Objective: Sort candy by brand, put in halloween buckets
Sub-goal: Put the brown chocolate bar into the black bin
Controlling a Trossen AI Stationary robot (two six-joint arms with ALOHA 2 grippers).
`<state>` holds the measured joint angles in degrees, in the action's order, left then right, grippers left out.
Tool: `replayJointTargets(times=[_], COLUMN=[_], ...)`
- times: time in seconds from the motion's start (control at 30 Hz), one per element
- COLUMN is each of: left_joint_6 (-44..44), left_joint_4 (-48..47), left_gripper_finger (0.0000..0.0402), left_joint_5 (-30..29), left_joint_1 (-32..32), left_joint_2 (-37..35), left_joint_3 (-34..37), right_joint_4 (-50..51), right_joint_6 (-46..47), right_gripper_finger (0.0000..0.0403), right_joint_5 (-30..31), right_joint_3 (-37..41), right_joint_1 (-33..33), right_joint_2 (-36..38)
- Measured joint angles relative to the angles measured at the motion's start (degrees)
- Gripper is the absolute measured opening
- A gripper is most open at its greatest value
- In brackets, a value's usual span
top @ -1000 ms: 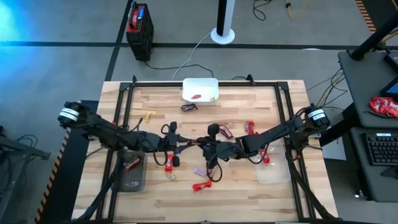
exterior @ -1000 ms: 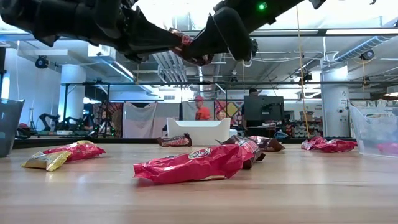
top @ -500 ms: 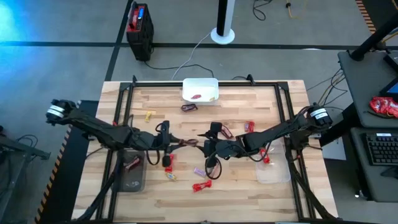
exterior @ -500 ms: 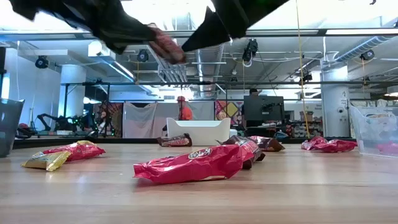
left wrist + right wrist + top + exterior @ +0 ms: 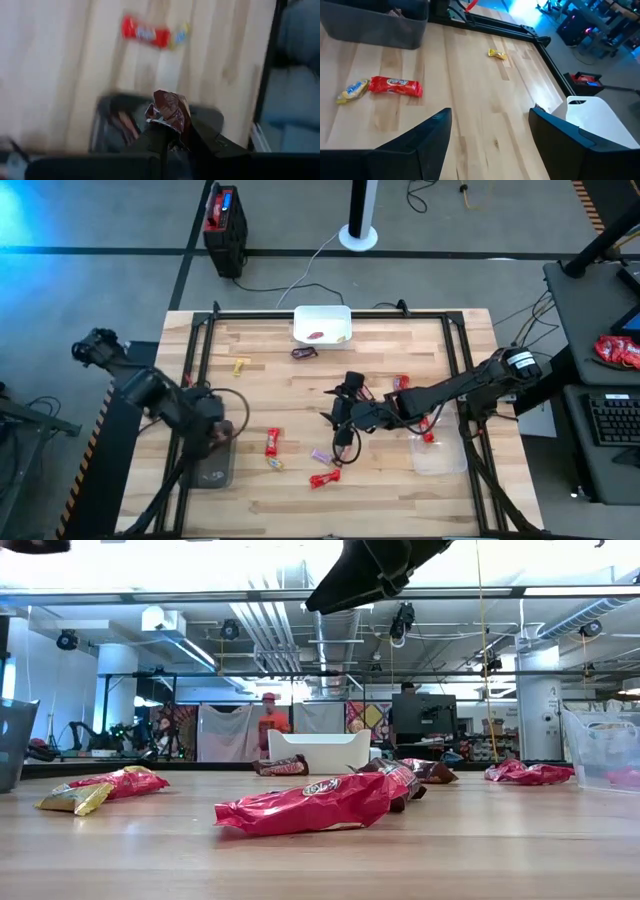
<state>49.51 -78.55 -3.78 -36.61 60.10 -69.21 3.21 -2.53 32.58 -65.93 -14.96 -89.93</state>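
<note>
My left gripper (image 5: 172, 132) hangs over the dark grey bucket (image 5: 112, 120) at the table's left edge, shut on a dark brown candy (image 5: 170, 110). In the high view this gripper (image 5: 216, 434) stands above that bucket (image 5: 208, 465). My right gripper (image 5: 490, 142) is open and holds nothing above the table's middle (image 5: 336, 416). A red candy (image 5: 272, 442), a yellow-white one (image 5: 275, 463), a purple one (image 5: 320, 455) and another red one (image 5: 322, 478) lie flat on the wood. The white bucket (image 5: 322, 325) stands at the far edge and the clear bucket (image 5: 440, 458) at the right. My left gripper pinches the brown candy by one end of its wrapper (image 5: 167, 127) between its two fingers (image 5: 200, 137). The fingers slant steeply down. The candy's free end (image 5: 167, 97) sticks out past the fingertips, lifted clear above the dark grey bucket.
A brown candy (image 5: 305, 352) and a yellow one (image 5: 240, 365) lie near the white bucket. Red candies (image 5: 402, 383) (image 5: 425, 430) lie on the right. A dark frame rail (image 5: 330, 313) runs round the table. People stand in the room behind (image 5: 268, 725).
The two grippers met over the table's middle on the brown candy. My right gripper opened and let go of it. My left gripper has carried the candy up and toward the table's left edge, tipping from level to pointing steeply down over the dark grey bucket.
</note>
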Motion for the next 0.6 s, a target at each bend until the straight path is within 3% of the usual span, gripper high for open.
replayJointTargets(times=[0.13,0.3,0.43,0.6], left_joint_6=[5.19,9.22,10.62,13.92], left_joint_4=[-4.13,3.09,9.63,10.94], left_gripper_finger=[0.0028,0.0028,0.0028,0.003], left_joint_5=[0.87,6.57,7.59,6.74], left_joint_1=[-5.28,-9.17,-10.53,-10.63], left_joint_2=[-0.21,-0.28,-0.26,-0.26], left_joint_3=[1.44,9.24,15.88,20.96], right_joint_4=[0.01,0.0,-0.01,0.08], right_joint_6=[1.84,4.09,6.02,7.95], right_gripper_finger=[0.026,0.0264,0.0266,0.0268], right_joint_5=[-0.02,-1.31,-4.45,-4.78], right_joint_3=[0.0,0.0,0.0,0.0], right_joint_1=[0.0,-0.02,0.19,0.28], right_joint_2=[-0.09,-0.09,-0.09,-0.09])
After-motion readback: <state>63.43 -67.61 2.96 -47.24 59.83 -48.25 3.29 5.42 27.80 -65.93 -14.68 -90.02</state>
